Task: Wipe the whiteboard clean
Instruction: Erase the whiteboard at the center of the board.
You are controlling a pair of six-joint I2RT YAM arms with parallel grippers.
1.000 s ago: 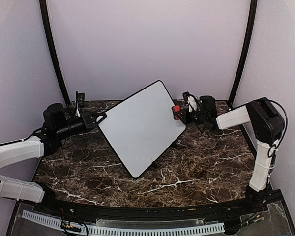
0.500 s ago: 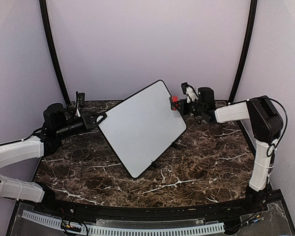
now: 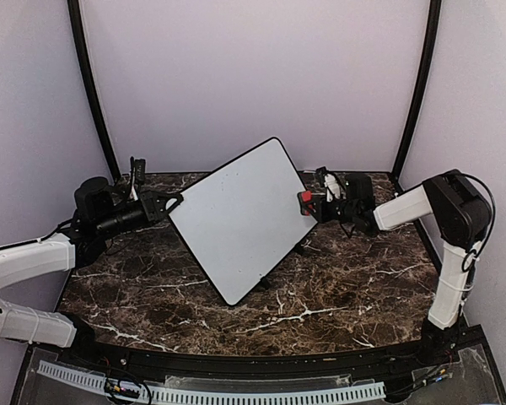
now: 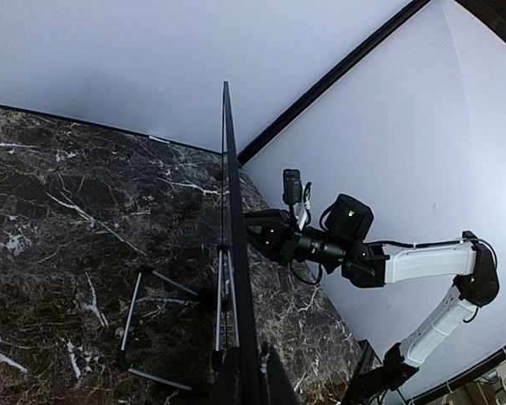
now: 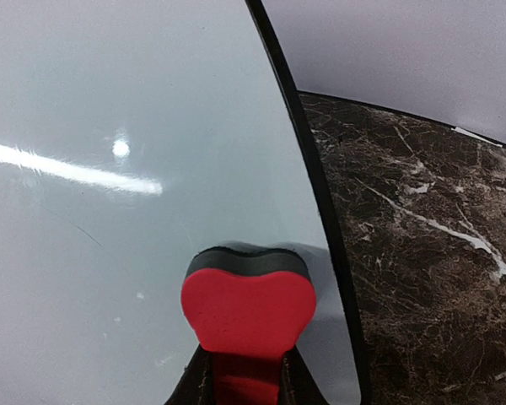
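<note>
Along the near edge of the dark marbled surface (image 3: 337, 295) sit the two arm bases, with bare stone just beyond them. Farther in, about midway between the left and right edges and closer to the far edge than the near one, the whiteboard (image 3: 240, 219) stands propped and turned like a diamond, one rounded corner low toward the near edge and the opposite corner high toward the far edge. A thin wire stand (image 4: 135, 312) rests on the surface behind it, seen from the left wrist camera. The left tool (image 3: 173, 202) reaches in from the left edge and is clamped on the board's left corner, its frame pinched between the fingers. From the right edge, the right tool (image 3: 314, 205) grips a small red eraser (image 3: 304, 198), jaws closed on its body, and the eraser's dark felt side lies against the board's face just inside the right-hand frame. The right wrist view shows that face mostly white, with a few faint specks and one thin line.
</note>
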